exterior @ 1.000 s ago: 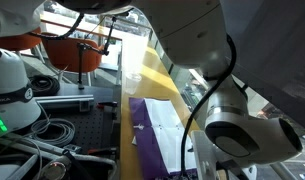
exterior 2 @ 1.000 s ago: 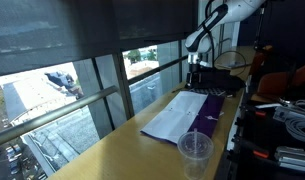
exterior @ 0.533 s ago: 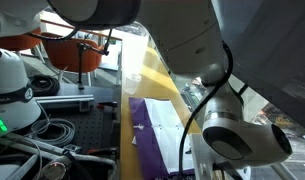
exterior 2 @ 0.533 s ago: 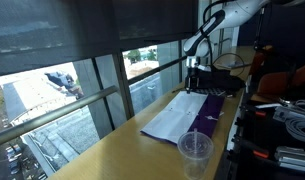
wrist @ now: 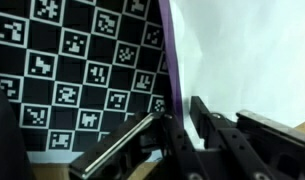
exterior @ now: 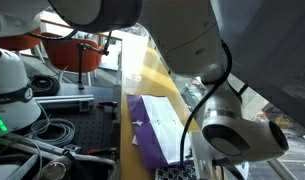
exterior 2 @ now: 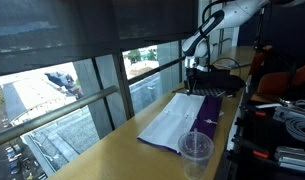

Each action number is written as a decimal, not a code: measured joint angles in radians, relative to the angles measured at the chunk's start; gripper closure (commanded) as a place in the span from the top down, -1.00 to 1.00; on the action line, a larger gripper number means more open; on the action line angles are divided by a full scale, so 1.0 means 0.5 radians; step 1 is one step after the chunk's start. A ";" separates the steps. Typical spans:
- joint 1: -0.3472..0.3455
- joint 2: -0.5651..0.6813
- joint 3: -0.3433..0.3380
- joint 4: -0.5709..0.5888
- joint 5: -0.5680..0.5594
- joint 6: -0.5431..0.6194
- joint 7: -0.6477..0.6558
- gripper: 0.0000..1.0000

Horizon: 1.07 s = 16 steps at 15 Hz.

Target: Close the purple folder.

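Observation:
The purple folder lies open on the wooden table, white sheets facing up. An exterior view shows its purple cover beside the white pages. My gripper stands at the folder's far end. In the wrist view my gripper has its fingers close together, with the thin purple cover edge running down between them against the left finger. White paper lies to the right of that edge.
A clear plastic cup stands near the folder's near end. A black-and-white marker board lies under the cover's edge. Cables and lab gear crowd one side; windows border the table.
The jaws have narrowed from wide open onto the folder's cover edge. The cover's end has shifted and risen slightly at the gripper.

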 measured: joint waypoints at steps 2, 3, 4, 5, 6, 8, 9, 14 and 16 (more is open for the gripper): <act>0.002 -0.002 0.007 0.000 0.000 0.000 -0.005 -1.00; 0.005 -0.005 0.008 0.000 0.000 0.000 -0.009 -1.00; 0.010 -0.011 0.008 0.000 0.000 0.000 -0.011 -1.00; 0.015 -0.021 0.009 -0.001 -0.001 0.000 -0.015 -1.00; 0.019 -0.035 0.009 -0.004 -0.003 0.000 -0.020 -1.00; 0.026 -0.081 0.008 -0.016 -0.011 -0.003 -0.028 -1.00; 0.027 -0.115 0.005 -0.029 -0.018 -0.005 -0.030 -1.00; 0.016 -0.306 -0.103 -0.083 -0.138 -0.066 -0.074 -1.00; -0.006 -0.367 -0.171 -0.086 -0.208 -0.090 -0.115 -1.00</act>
